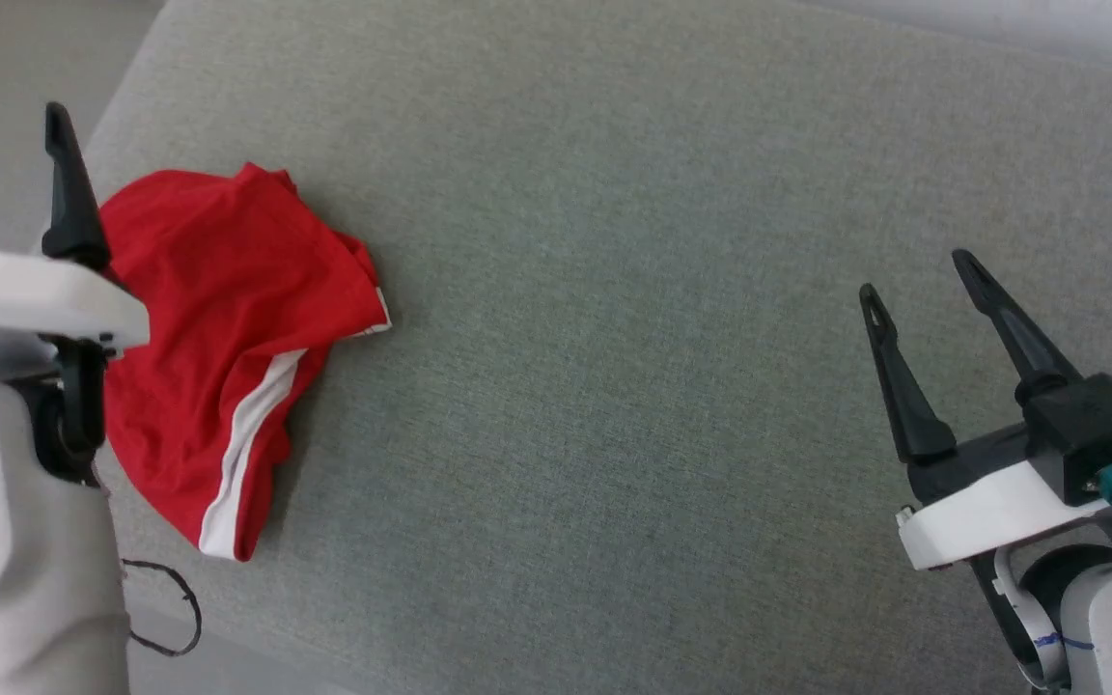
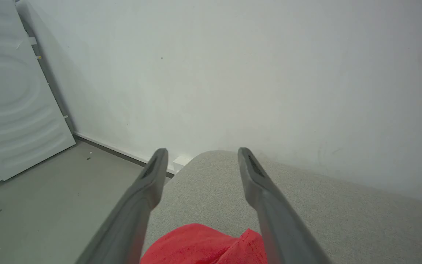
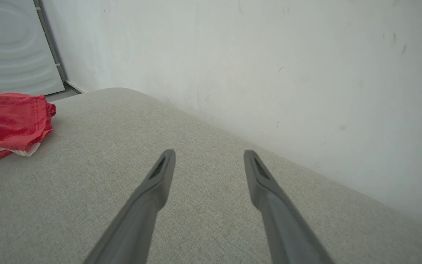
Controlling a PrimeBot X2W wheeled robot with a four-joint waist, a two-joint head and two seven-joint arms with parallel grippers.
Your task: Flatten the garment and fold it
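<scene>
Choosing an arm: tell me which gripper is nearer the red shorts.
Left. The left gripper hangs at the edge of the shorts; the right gripper is far off across the cushion.

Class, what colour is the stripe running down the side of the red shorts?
White stripe on the shorts, clearest in the head view.

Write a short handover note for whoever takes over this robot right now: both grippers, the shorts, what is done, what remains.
Left gripper: open, empty, at the left edge of the garment.
Right gripper: open, empty, well off to the right over the bare grey cushion.
Garment: red shorts, crumpled in a heap at the cushion's left end, one white side stripe showing.
Done: nothing yet; neither flattened nor folded.
Left: spread it flat, then fold it.
</scene>
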